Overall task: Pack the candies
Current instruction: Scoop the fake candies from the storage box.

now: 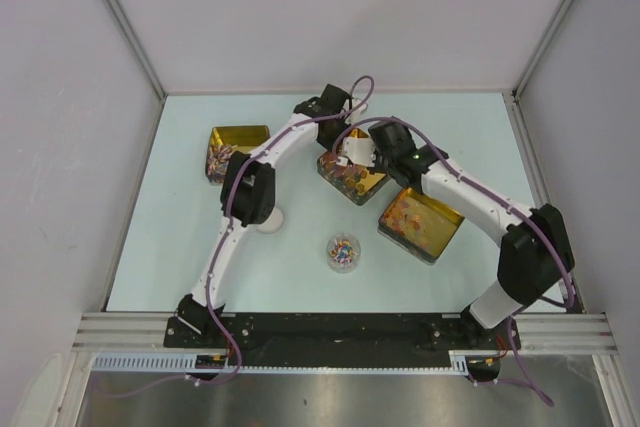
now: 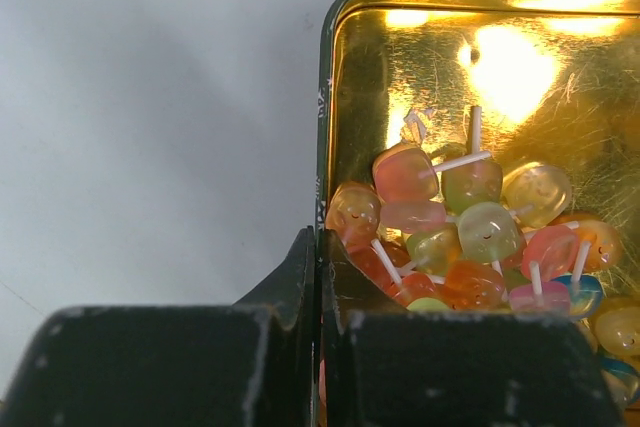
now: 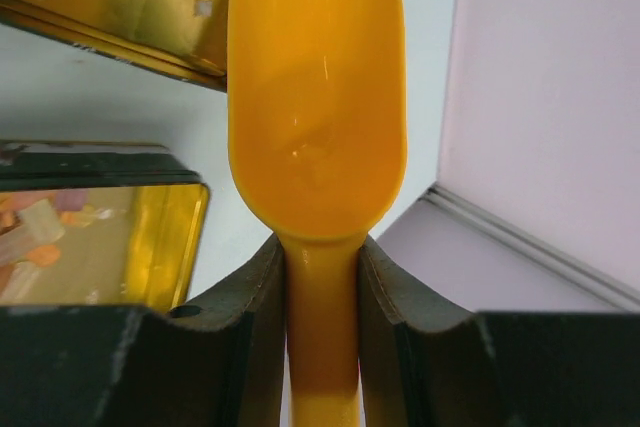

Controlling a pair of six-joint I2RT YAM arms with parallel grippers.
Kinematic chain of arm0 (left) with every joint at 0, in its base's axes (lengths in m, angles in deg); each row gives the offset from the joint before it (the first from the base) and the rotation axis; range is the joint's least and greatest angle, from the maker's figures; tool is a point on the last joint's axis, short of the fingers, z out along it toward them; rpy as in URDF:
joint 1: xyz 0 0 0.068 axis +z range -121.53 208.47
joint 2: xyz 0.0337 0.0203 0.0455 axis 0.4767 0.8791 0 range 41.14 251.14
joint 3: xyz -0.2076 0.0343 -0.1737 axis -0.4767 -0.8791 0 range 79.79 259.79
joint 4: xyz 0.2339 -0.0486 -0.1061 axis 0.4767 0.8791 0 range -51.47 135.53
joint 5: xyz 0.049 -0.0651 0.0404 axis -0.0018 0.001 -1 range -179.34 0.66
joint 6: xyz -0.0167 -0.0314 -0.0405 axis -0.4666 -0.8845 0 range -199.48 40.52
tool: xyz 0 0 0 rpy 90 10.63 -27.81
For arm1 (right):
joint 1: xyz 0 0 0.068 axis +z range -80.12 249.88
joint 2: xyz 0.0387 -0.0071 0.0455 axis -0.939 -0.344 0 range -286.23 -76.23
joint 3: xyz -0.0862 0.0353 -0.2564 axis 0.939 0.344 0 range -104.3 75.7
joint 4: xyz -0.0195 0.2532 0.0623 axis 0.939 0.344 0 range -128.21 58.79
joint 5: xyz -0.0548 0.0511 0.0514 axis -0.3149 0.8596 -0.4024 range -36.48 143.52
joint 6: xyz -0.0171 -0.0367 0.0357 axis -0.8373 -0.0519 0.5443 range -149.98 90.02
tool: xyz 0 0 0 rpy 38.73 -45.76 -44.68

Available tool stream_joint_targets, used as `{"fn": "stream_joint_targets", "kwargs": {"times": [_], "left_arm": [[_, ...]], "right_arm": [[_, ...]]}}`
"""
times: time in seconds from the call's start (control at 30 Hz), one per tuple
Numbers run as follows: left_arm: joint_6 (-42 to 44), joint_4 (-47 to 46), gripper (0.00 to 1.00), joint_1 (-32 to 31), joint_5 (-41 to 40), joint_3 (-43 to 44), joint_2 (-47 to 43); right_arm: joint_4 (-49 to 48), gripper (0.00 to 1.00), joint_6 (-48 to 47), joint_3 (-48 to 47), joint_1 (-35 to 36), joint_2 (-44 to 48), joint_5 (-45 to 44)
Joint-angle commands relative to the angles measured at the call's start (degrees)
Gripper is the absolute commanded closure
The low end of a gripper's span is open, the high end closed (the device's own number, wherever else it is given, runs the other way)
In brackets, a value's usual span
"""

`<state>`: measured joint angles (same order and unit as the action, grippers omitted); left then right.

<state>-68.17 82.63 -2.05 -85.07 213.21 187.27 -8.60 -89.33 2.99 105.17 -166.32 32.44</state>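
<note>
Tiny multicoloured candies (image 1: 343, 251) fill a small clear round cup near the table's middle. My left gripper (image 2: 320, 247) is shut on the side wall of a gold square tin (image 2: 360, 77), which holds pastel lollipop sweets (image 2: 470, 237) on white sticks. This is the middle tin (image 1: 368, 187) in the top view. My right gripper (image 3: 322, 257) is shut on the handle of the orange plastic scoop (image 3: 318, 97). The scoop's bowl is empty and hangs above the table close to the middle tin.
A second gold tin (image 1: 240, 136) with sweets sits at the back left, and a third (image 1: 432, 232) at the right. A white round lid (image 1: 271, 220) lies beside the left arm. The enclosure wall (image 3: 550, 97) is well away from the scoop.
</note>
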Motion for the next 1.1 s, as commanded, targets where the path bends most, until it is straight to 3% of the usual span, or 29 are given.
{"fn": "stream_joint_targets", "kwargs": {"times": [0.0, 0.3, 1.07], "left_arm": [[-5.0, 3.1, 1.0, -0.1, -2.3, -3.0, -2.5], [-6.7, -0.7, 0.99, 0.1, -0.8, -7.3, -6.7], [-8.2, -4.0, 1.0, 0.4, 1.2, -11.1, -10.9]], "right_arm": [[-2.5, 1.0, -5.8, -6.3, 0.7, -4.7, -6.1], [1.5, 1.0, -12.0, -12.3, 1.5, -13.3, -10.5], [14.3, 1.0, -19.9, -19.4, 4.5, -24.5, -15.2]]}}
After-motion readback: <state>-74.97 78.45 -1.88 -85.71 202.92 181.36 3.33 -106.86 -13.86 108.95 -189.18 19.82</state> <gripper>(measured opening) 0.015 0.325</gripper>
